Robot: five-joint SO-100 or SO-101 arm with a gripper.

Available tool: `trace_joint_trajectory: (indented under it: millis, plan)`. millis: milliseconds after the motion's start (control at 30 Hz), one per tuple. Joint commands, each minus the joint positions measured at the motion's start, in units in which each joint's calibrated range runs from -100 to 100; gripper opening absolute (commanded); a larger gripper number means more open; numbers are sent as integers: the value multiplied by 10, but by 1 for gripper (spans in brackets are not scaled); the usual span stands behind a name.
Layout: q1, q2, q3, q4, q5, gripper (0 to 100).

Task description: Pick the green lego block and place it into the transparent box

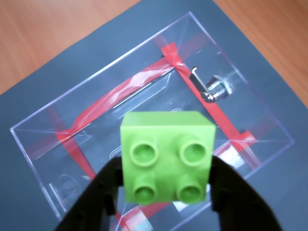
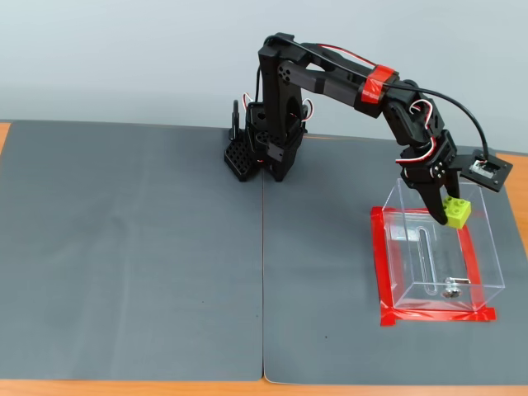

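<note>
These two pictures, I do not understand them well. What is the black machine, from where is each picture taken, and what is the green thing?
The black machine is a small robot arm bolted to a table covered by a dark grey mat. At its end is a gripper, two fingers that close like tongs.

The fixed view comes from a camera standing in front of the table, looking down at the whole scene. The wrist view comes from a camera riding on the arm, so it looks down past the gripper.

The gripper holds a green lego block, pinched on two sides, studs facing the wrist camera. Below it stands a transparent box, open on top, outlined with red tape. A small metal fitting sits in the box.
</note>
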Motion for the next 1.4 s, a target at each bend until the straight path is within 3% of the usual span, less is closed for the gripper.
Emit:
trace_joint_trajectory:
  millis: [0,67,267,700,1033,1367]
  plan:
    - [2,-4,-27,1,-3,31]
    - [2,-4,-27,1,-3,34]
    - [4,-5,-27,1,1,28]
    - [20,-14,-31,2,2,2]
    - [74,-67,-26,3,29,2]
    - [193,-157,-16,67,41,2]
